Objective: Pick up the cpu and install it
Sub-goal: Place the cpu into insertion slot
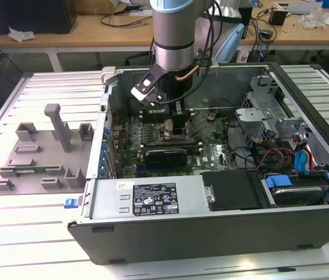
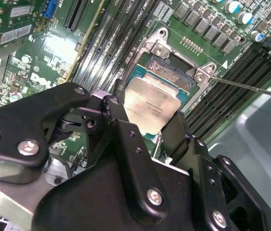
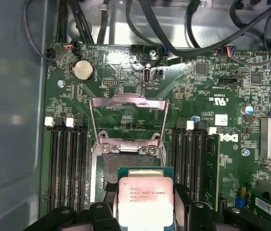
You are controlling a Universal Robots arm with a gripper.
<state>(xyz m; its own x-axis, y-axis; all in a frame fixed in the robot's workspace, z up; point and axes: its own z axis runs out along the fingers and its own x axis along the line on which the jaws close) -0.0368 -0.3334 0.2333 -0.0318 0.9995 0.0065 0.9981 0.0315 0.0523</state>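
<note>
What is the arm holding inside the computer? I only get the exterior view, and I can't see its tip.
Observer: In both wrist views the gripper is shut on the chip, pinching two opposite edges.
Operator: Is the spot for it open?
Observer: Yes. In the first wrist view the metal lid stands flipped up, off the socket.
Operator: Is the chip in yet?
Observer: In the second wrist view it covers part of the socket, with bare pins showing past it. I cannot tell whether it touches.
</note>
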